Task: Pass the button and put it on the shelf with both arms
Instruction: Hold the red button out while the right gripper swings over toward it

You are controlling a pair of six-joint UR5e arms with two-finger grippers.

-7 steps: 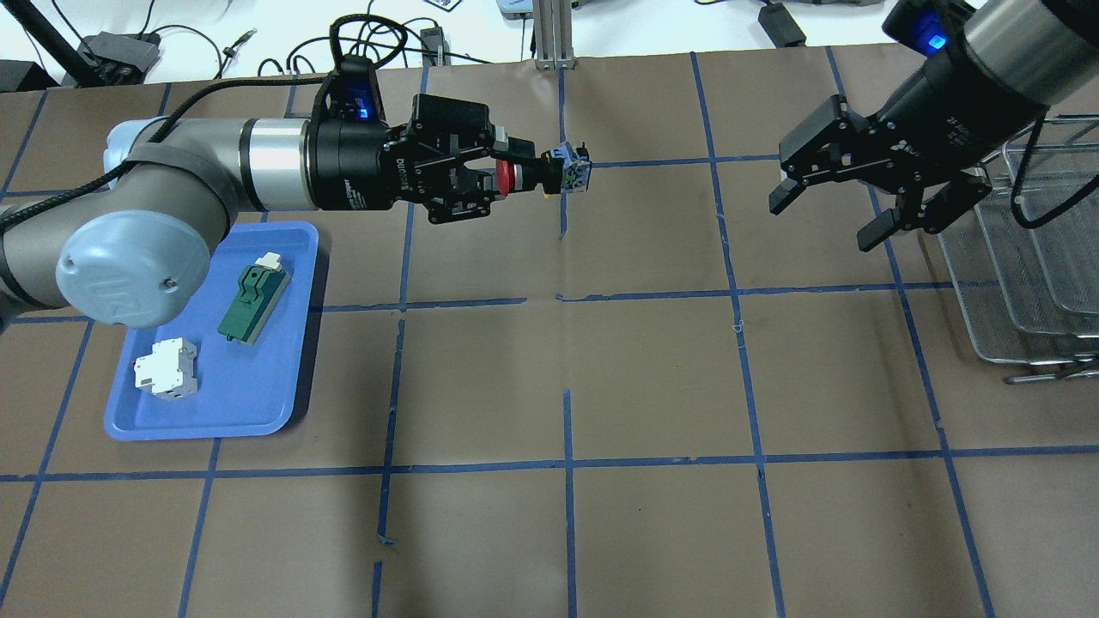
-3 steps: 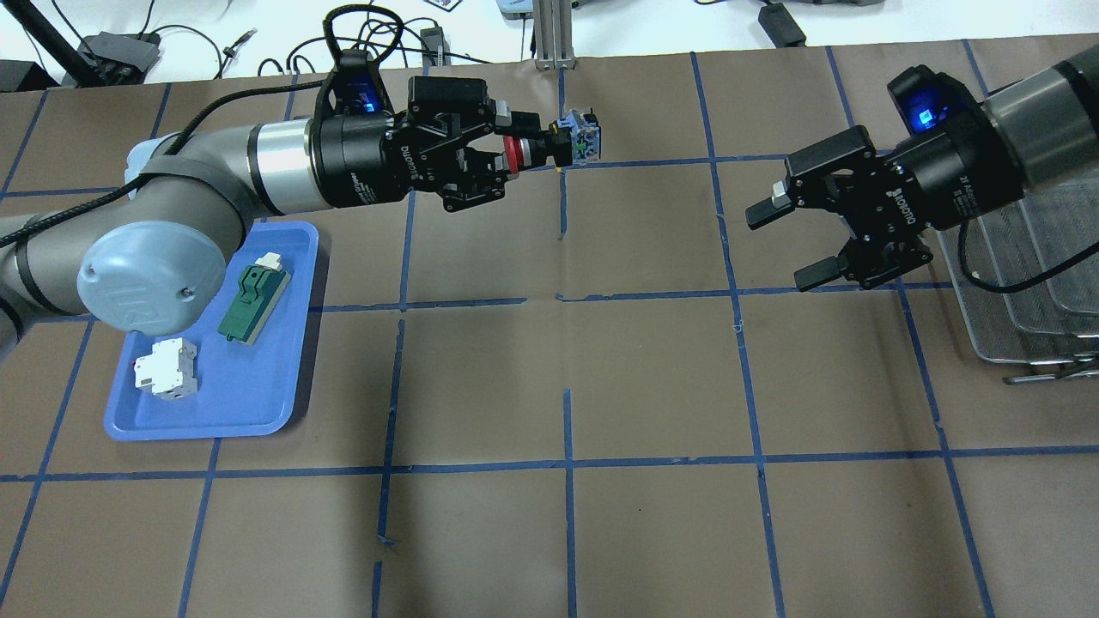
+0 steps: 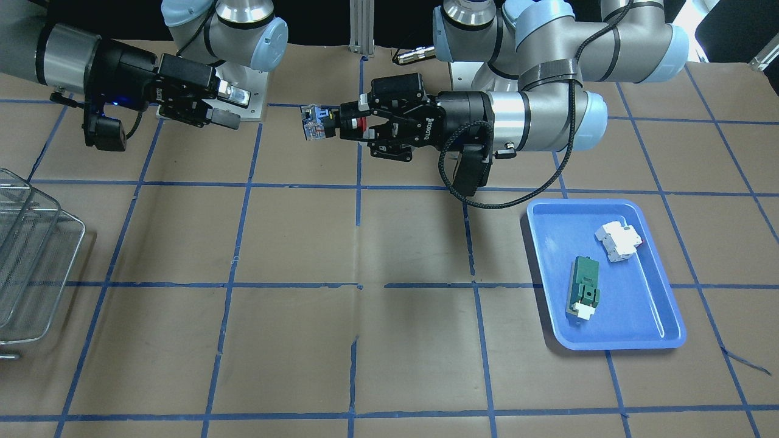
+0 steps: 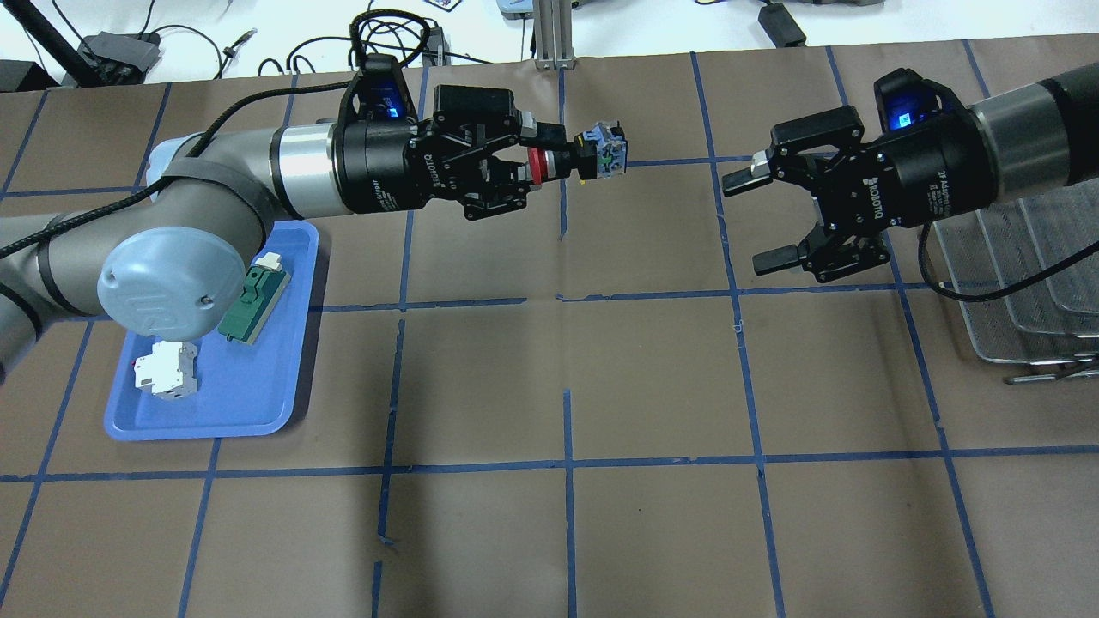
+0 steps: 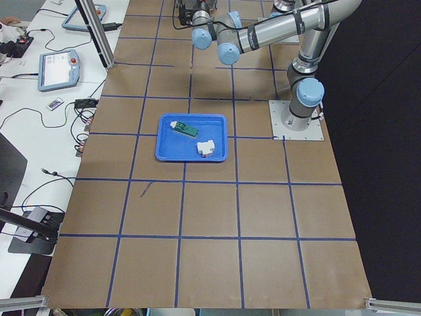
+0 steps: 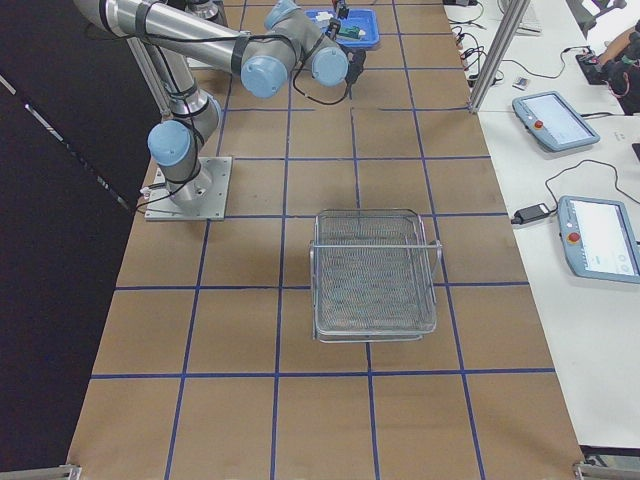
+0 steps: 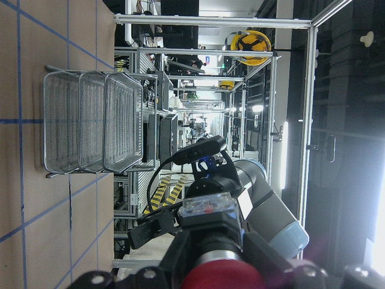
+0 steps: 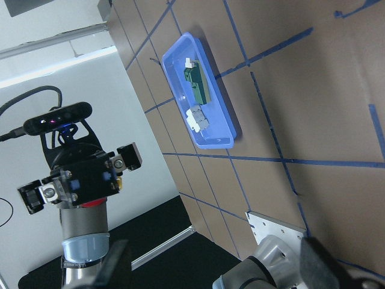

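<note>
My left gripper [image 4: 543, 161] is shut on the button [image 4: 573, 160], holding it by its red cap and black collar above the table's far middle. The bluish-clear block points toward my right gripper [image 4: 751, 221]. The right gripper is open and empty, level with the button and a short gap to its right. In the front-facing view the left gripper [image 3: 354, 126] holds the button [image 3: 316, 121], and the right gripper [image 3: 234, 108] faces it. The wire shelf [image 4: 1022, 283] stands at the table's right edge, but at the left in the front-facing view [image 3: 36, 267] and the left wrist view [image 7: 90, 120].
A blue tray [image 4: 258, 403] at the left holds a green module [image 4: 253, 296] and a white breaker block [image 4: 167, 369]. Blue tape lines grid the brown table. Cables and an aluminium post [image 4: 549, 34] lie beyond the far edge.
My left gripper has carried the button to the right. My right gripper has swung left and turned its open jaws toward the button, which narrows the gap.
</note>
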